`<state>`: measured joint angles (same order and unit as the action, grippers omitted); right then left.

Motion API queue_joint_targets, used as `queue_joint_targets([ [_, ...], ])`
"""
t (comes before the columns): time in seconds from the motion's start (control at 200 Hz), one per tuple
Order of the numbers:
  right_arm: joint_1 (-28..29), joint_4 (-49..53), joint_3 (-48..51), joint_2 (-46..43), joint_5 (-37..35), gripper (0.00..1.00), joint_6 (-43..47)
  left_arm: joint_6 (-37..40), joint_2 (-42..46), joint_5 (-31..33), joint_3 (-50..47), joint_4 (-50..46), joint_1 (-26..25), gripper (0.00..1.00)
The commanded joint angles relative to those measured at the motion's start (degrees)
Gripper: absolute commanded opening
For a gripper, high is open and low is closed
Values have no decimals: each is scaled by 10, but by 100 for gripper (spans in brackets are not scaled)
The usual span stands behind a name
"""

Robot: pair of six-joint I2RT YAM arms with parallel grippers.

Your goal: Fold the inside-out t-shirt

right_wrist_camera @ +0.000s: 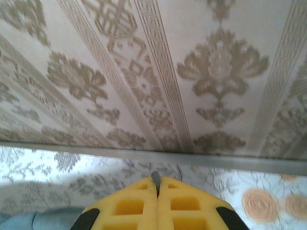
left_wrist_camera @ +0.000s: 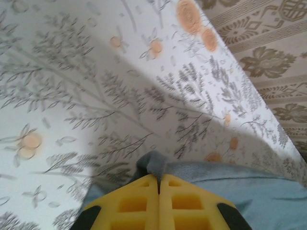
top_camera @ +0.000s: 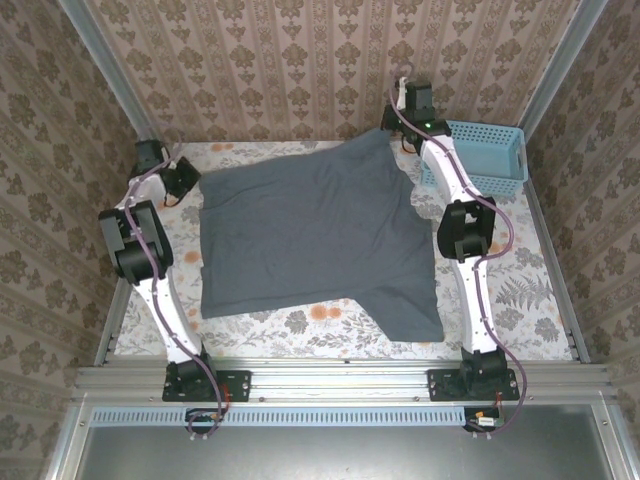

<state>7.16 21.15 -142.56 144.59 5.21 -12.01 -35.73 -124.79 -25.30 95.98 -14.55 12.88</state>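
The inside-out t-shirt point(top_camera: 310, 240), plain slate-grey, lies spread flat over the middle of the floral table, one sleeve reaching toward the near right. My left gripper point(top_camera: 190, 180) sits at the shirt's far left corner; its yellow fingers point(left_wrist_camera: 139, 201) are shut on a pinch of grey fabric point(left_wrist_camera: 156, 165) just above the table. At the far right corner my right gripper point(top_camera: 393, 125) is shut on the shirt too, and a thin sliver of grey cloth point(right_wrist_camera: 156, 178) pokes out between its yellow fingers point(right_wrist_camera: 182, 203), close to the back wall.
A light blue perforated basket point(top_camera: 485, 155) stands at the far right, just beyond the right arm. Patterned walls close in the table at the back and both sides point(top_camera: 300, 60). A metal rail point(top_camera: 340, 378) runs along the near edge.
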Motion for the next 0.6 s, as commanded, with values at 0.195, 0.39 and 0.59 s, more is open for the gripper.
queue_joint_targets([
  [0.195,0,-143,296,-209,-7,0,-16,18,58,-53,-54,51,15,0],
  [0.39,0,-204,470,-297,-26,0,-39,-4,95,-49,-134,97,33,0],
  [0.59,-8,-242,598,-368,-33,0,-75,-21,140,-50,-213,133,46,0],
])
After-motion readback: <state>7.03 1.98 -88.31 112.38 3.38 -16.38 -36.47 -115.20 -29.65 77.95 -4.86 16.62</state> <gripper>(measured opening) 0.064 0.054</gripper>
